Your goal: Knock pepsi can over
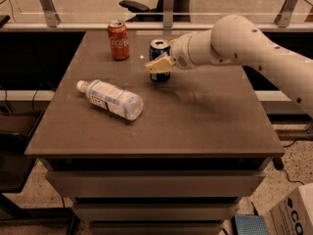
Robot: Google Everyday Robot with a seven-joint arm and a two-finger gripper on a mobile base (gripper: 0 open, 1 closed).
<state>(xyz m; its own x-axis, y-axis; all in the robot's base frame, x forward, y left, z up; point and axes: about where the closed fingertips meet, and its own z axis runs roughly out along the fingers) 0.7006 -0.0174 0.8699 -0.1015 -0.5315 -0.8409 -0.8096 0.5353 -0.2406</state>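
The pepsi can (159, 50) is dark blue with a silver top and stands upright near the back middle of the brown table (195, 126). My gripper (157, 65) reaches in from the right on the white arm (244, 45). Its tan fingers (162, 63) sit right in front of the can's middle and cover part of it. They are closed on the can.
A red Coca-Cola can (118, 39) stands upright at the back left. A clear plastic bottle (111, 98) with a white cap lies on its side at the left middle. A glass railing runs behind the table. A cardboard box (296, 214) sits on the floor at right.
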